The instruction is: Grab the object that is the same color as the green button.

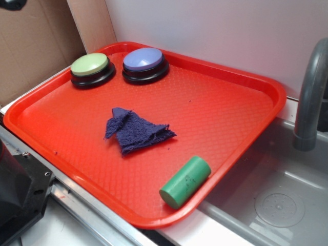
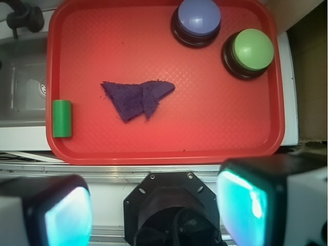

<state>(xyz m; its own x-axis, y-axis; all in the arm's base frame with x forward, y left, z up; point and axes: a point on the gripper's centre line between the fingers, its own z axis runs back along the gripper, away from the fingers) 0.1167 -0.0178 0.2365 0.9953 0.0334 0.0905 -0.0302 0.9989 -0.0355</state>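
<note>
The gripper (image 2: 154, 205) hangs high over the near edge of the tray (image 2: 164, 148), spread wide and empty. The green cylinder (image 2: 62, 118) lies well apart at the tray's edge.

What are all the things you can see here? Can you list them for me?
Tray: one, red, on the counter beside the sink.
Green button: one, pale green dome on a black base, far corner of the tray.
Blue button: one, lavender-blue dome on a black base, right next to the green button.
Cloth: one, dark blue, crumpled in the middle of the tray.
Cylinder: one, green, lying on its side at the tray edge nearest the sink.
Sink: one, grey, beside the tray.
Faucet: one, grey, standing over the sink.
Gripper: one, open, off the tray, holding nothing.
</note>
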